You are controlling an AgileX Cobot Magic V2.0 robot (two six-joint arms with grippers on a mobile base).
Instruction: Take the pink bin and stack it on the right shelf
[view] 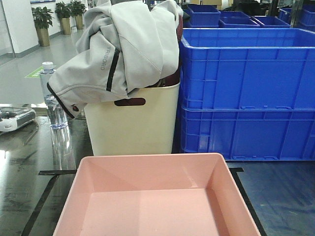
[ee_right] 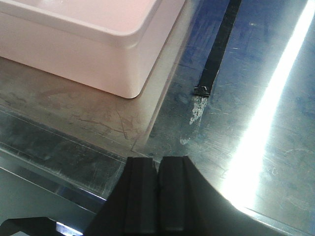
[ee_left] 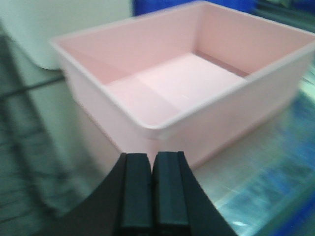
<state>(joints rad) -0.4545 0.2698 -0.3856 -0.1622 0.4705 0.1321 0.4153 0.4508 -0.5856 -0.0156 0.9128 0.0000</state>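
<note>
The pink bin [view: 157,196] sits empty on the shiny metal top of the table, inside black tape lines, at the front of the exterior view. In the left wrist view the pink bin [ee_left: 187,83] lies just ahead of my left gripper [ee_left: 151,160], which is shut with nothing between its pads. Only a corner of the pink bin [ee_right: 93,44] shows in the right wrist view, at the upper left. My right gripper [ee_right: 157,162] is shut and empty, hanging over the table's front edge [ee_right: 74,147], apart from the bin.
A tall cream bin [view: 133,123] draped with a grey jacket [view: 123,44] stands behind the pink bin. Stacked blue crates [view: 246,93] fill the back right. A water bottle [view: 51,98] and a small white device [view: 15,118] stand at the left. Black tape [ee_right: 219,46] runs across the table top.
</note>
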